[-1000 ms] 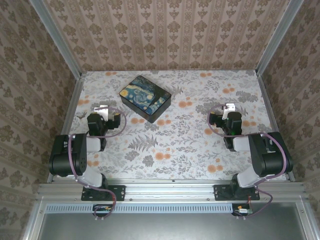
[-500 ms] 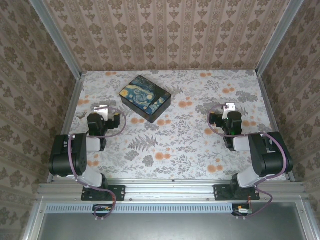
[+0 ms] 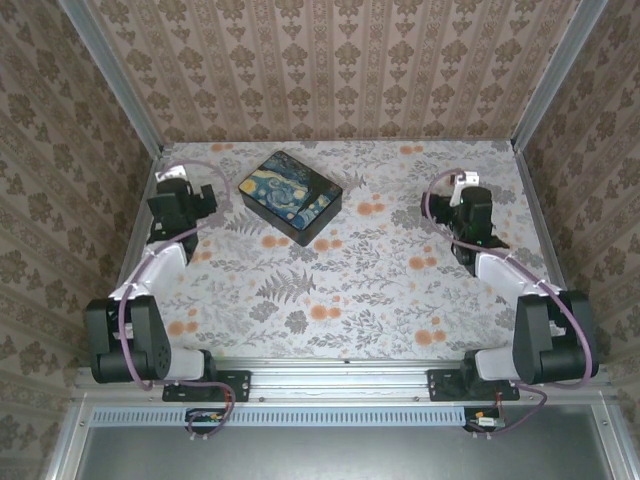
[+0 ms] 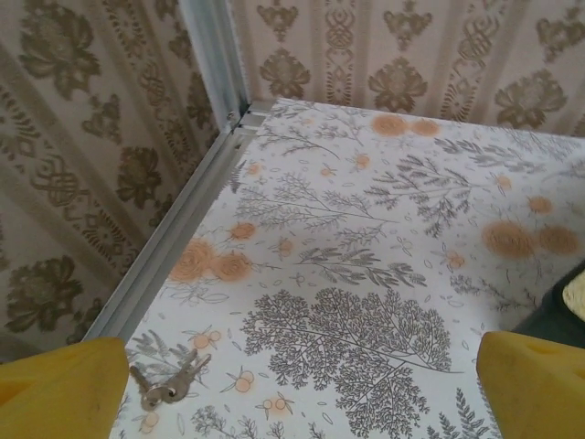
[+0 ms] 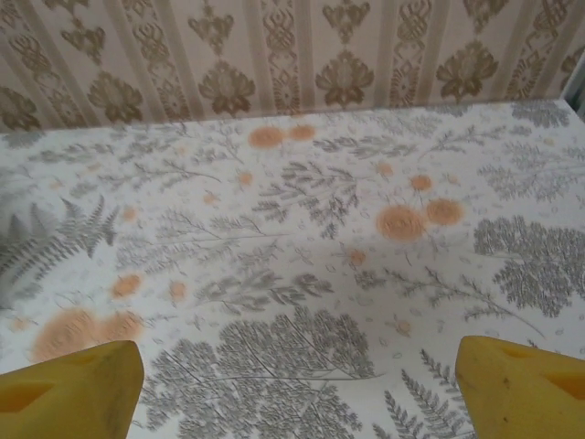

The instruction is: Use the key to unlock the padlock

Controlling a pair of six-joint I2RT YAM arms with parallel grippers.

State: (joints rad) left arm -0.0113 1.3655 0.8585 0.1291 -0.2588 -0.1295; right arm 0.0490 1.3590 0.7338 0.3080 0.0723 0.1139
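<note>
- Top camera: my left gripper (image 3: 169,180) near the table's (image 3: 350,290) far-left corner, right gripper (image 3: 458,183) near the far-right.
- Left wrist: fingers (image 4: 59,384) apart; keys (image 4: 169,386) just beside the left one, by the table's left edge, lying slantwise.
- Right wrist: fingers (image 5: 69,389) apart, holding nothing; my left arm is nearer.

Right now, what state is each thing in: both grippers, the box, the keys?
Left gripper: open, empty.
Right gripper: open, empty.
Box: lid shut.
Keys: lying loose, not gripped.
</note>
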